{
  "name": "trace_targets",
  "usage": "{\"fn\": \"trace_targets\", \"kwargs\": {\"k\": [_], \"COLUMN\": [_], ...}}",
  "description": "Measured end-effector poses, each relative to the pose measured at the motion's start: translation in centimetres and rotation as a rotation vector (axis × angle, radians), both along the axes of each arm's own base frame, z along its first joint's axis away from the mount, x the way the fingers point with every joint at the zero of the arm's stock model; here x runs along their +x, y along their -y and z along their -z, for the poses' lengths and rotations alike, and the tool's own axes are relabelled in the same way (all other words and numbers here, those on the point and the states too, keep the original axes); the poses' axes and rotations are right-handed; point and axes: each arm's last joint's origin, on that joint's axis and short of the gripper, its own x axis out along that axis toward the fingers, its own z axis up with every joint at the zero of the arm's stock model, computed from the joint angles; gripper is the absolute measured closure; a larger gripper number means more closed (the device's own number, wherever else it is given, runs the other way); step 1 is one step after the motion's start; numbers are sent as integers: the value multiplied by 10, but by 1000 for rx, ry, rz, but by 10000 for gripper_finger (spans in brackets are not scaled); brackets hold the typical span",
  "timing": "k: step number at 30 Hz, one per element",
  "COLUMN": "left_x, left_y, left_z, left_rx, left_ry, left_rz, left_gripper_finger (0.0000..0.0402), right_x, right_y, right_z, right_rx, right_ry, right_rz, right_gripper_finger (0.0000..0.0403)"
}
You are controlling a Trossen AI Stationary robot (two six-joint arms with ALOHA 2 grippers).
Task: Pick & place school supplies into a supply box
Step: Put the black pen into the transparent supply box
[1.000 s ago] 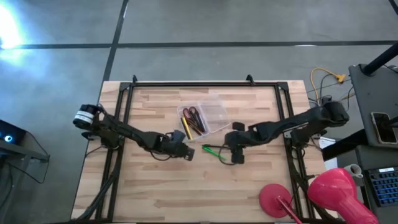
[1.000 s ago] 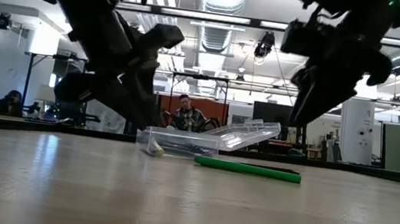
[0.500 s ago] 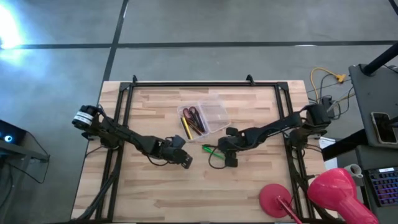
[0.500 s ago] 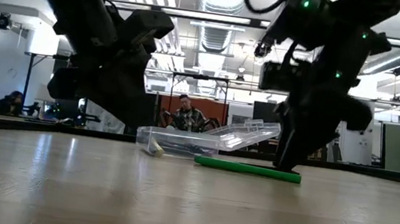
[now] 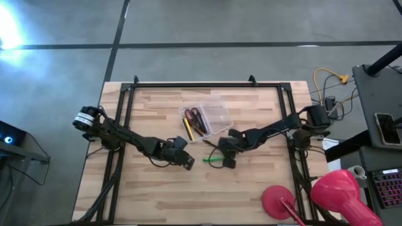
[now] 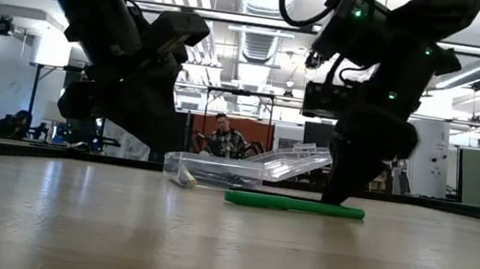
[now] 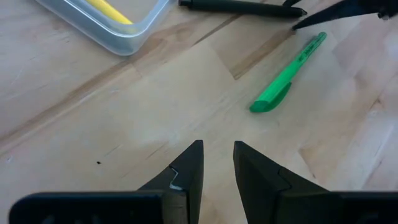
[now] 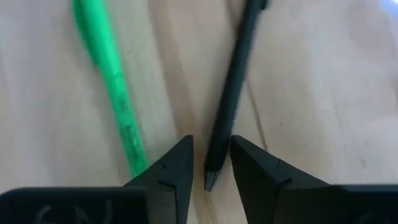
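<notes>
Right gripper (image 8: 210,163), at table centre, stands with narrow jaws astride the black pen's (image 8: 231,93) tip; the green pen (image 8: 112,81) lies just beside. Left gripper (image 7: 217,163), narrowly parted and empty, hovers at 9 o'clock of it. The supply box (image 5: 217,113) sits toward 12 o'clock.

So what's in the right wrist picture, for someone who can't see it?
The right gripper's two dark fingers straddle the tip of a thin black pen lying on the pale wooden table. A bright green pen lies on the table beside it.
</notes>
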Motion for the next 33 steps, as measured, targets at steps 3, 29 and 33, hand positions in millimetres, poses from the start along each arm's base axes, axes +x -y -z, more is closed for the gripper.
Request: {"fn": "trace_targets", "kwargs": {"k": [3,29,33], "left_x": [0,0,0], "left_y": [0,0,0], "left_z": [0,-1,-1], "left_rx": [-1,-2,-2], "left_ry": [2,6,6], "left_rz": [0,0,0], "left_gripper_finger": [329,329,329], "right_x": [3,13,10], "right_y": [5,5,0], "right_z": [-3,10,-5], "right_rx": [47,205,224], "right_ry": [51,81,111], "right_rz": [116,238,234], "right_gripper_finger": [312,380,386]}}
